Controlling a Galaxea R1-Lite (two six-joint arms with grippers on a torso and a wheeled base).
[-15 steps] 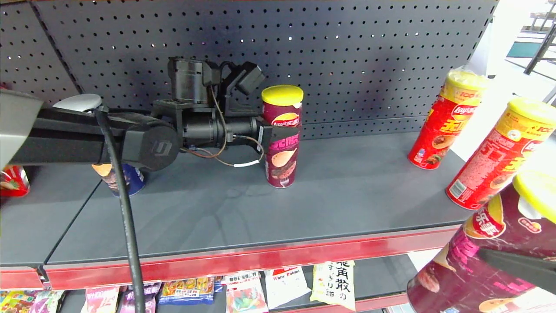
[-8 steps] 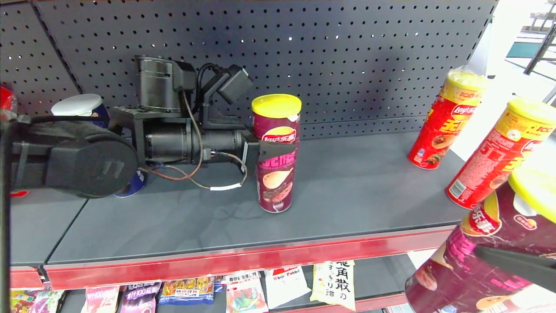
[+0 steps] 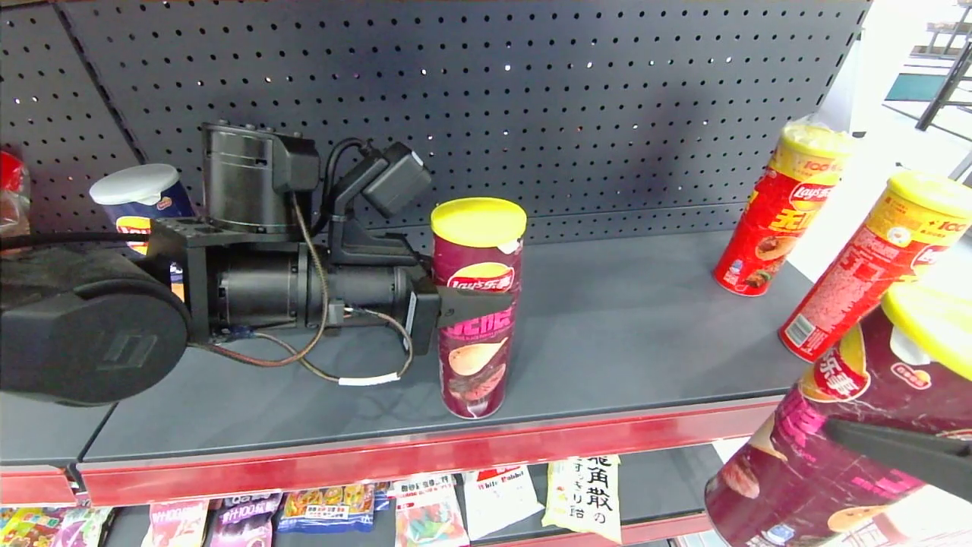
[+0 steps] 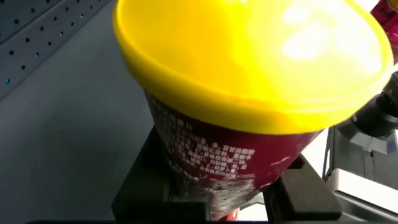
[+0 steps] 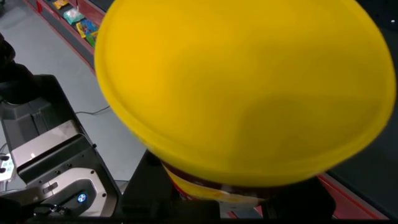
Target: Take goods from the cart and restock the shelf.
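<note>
A maroon chip can [image 3: 474, 365] with a yellow lid stands upright over the grey shelf [image 3: 623, 334], close to its red front edge. My left gripper [image 3: 486, 304] reaches in from the left and is shut on the can's middle. In the left wrist view the can [image 4: 211, 162] sits between the left gripper's [image 4: 217, 199] black fingers. A second maroon can [image 3: 820, 395], tilted, hangs in front of and below the shelf at the lower right, with my right gripper [image 3: 850, 429] shut on it. Its yellow lid [image 5: 242, 87] dominates the right wrist view.
Two red cans [image 3: 782, 209] [image 3: 873, 266] with yellow lids stand at the shelf's right end. A blue can [image 3: 140, 209] with a white lid stands at the back left, behind the left arm. A pegboard [image 3: 577, 99] backs the shelf. Snack bags [image 3: 425, 509] hang on the lower shelf.
My left arm has drawn the maroon can from the back of the shelf toward the front edge. The right gripper's can has shifted slightly left.
</note>
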